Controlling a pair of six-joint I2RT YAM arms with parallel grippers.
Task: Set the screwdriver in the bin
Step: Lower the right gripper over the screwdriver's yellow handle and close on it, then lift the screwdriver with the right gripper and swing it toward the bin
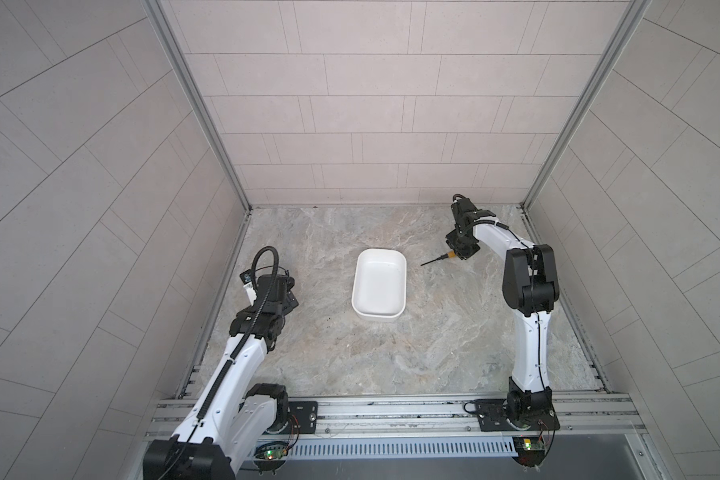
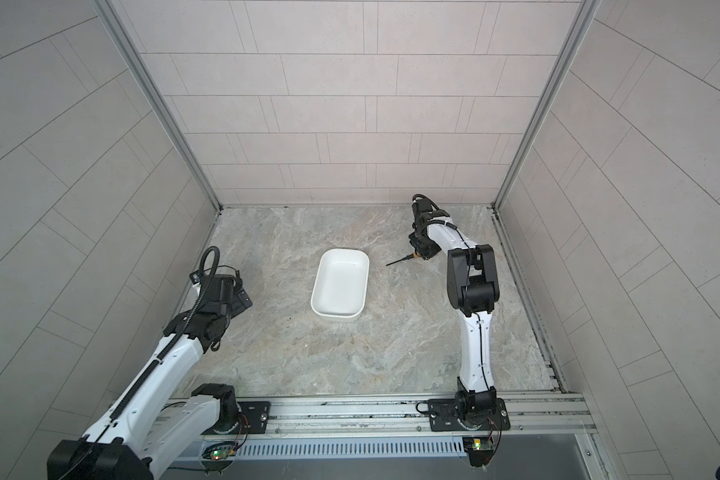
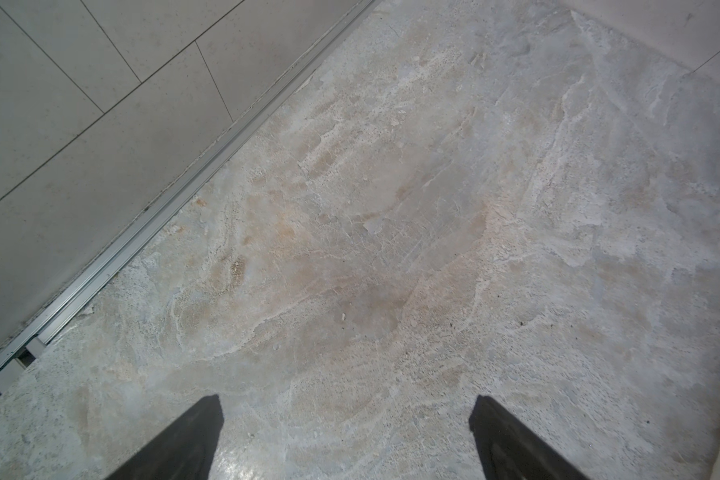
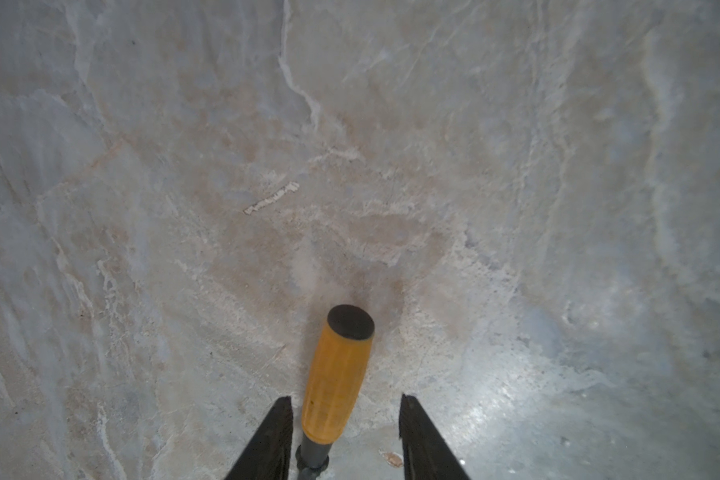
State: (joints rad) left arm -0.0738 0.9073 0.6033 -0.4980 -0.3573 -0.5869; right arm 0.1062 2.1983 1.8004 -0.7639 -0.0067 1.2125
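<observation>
Orange-handled screwdriver (image 4: 335, 382) lies at two o'clock of the bin (image 1: 376, 319); I see right gripper (image 4: 346, 398) fingers straddling it unclamped, left gripper (image 3: 348, 401) fingers spread.

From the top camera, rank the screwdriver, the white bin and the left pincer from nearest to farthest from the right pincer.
1. screwdriver: its handle lies between the open jaws of the right pincer, shaft pointing toward the bin.
2. white bin: in the middle, just past the screwdriver's tip.
3. left pincer: beyond the bin, on the far left side.
</observation>
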